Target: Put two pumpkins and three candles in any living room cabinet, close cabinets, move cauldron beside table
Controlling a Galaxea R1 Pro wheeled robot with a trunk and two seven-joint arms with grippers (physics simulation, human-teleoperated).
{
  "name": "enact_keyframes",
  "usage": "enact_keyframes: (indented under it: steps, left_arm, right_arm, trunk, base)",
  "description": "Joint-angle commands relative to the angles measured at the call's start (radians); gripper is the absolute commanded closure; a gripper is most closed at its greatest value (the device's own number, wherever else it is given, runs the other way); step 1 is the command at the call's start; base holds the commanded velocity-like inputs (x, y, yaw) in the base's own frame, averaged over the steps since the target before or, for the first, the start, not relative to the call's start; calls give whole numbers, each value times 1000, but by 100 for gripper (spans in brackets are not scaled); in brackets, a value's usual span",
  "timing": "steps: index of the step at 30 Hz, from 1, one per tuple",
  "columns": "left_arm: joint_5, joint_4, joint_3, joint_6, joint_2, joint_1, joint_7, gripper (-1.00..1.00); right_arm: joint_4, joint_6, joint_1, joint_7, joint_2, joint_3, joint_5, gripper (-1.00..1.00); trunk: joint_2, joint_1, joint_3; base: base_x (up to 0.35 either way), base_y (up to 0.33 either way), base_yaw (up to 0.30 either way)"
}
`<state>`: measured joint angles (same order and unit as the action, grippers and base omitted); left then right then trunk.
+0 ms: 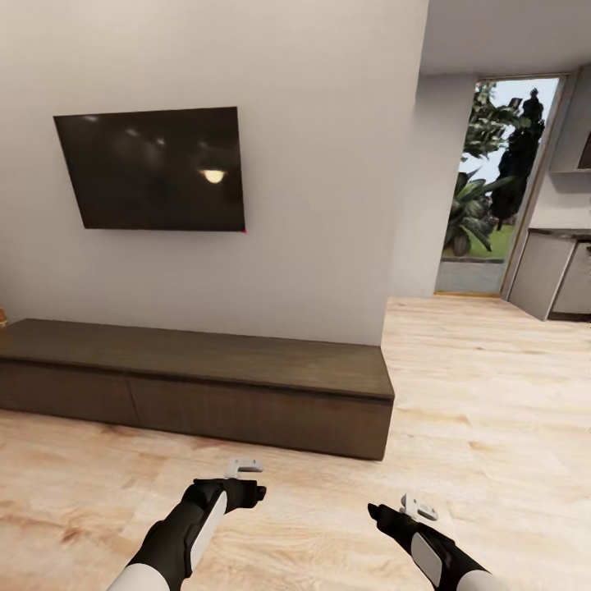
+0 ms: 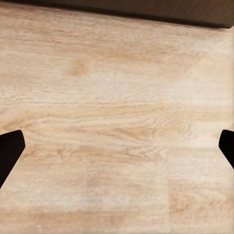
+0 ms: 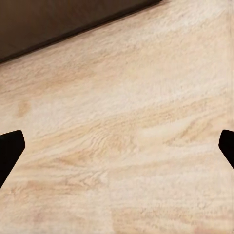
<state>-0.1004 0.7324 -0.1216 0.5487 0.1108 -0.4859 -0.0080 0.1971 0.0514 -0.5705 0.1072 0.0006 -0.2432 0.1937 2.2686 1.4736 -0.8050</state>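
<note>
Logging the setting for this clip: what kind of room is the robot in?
Most likely a home living room: a flat television hangs on the wall above a long, low dark cabinet, on a pale wood floor. A doorway shows garden plants outside.

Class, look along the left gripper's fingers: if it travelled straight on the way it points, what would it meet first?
Probably the wooden floor: the left gripper, open and empty, looks down onto bare boards, short of the cabinet.

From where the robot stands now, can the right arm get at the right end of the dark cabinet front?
Probably not yet: bare floor separates the open right gripper from the cabinet. Nothing blocks it.
</note>
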Motion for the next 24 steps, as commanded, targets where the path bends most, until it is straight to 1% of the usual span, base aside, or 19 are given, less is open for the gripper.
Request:
enact_keyframes:
  steps: [1, 6, 14, 21, 24]
  left_arm:
    - [-10, 1, -1, 5, 0, 0, 3, -100]
    - [-10, 0, -2, 5, 0, 0, 3, -100]
    - [-10, -1, -3, 5, 0, 0, 3, -100]
    - [-10, -1, -3, 5, 0, 0, 3, -100]
    - [-10, -1, -3, 5, 0, 0, 3, -100]
  right_arm:
    - [2, 5, 0, 3, 0, -2, 10, -100]
    - [2, 4, 0, 3, -1, -2, 10, -100]
    - [2, 2, 0, 3, -1, -1, 10, -100]
    - [2, 3, 0, 3, 0, -2, 11, -100]
    - [2, 4, 0, 3, 1, -2, 11, -100]
  trunk:
    - [0, 0, -1]
    - [0, 0, -1]
    - [0, 0, -1]
    - [0, 0, 2]
    - [0, 0, 3]
  base:
    - [125, 0, -9]
    - [231, 0, -3]
    - [170, 38, -6]
    - [27, 5, -207]
    - [3, 0, -100]
